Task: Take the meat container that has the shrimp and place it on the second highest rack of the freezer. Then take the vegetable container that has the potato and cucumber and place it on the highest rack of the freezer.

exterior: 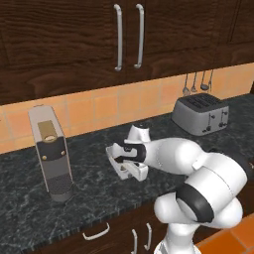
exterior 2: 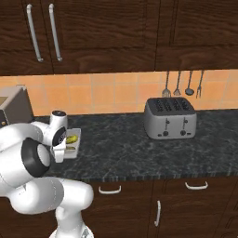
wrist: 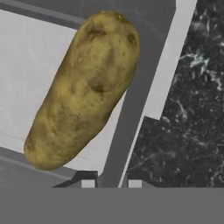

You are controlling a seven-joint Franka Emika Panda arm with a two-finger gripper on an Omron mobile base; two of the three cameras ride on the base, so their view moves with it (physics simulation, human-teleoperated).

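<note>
inside its white tray [wrist: 26,65] lies the speckled yellowish-brown potato [wrist: 85,87].

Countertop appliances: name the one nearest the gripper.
The tall grey coffee machine, left of the gripper at the vegetable container; the toaster sits farther off.

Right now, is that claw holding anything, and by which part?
No. The gripper is open around the right-hand rim of the white vegetable container holding the potato.

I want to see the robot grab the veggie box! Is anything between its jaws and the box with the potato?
No. The gripper is already down at the vegetable container, its jaws open around the rim right next to the potato. Nothing sits between them.
</note>
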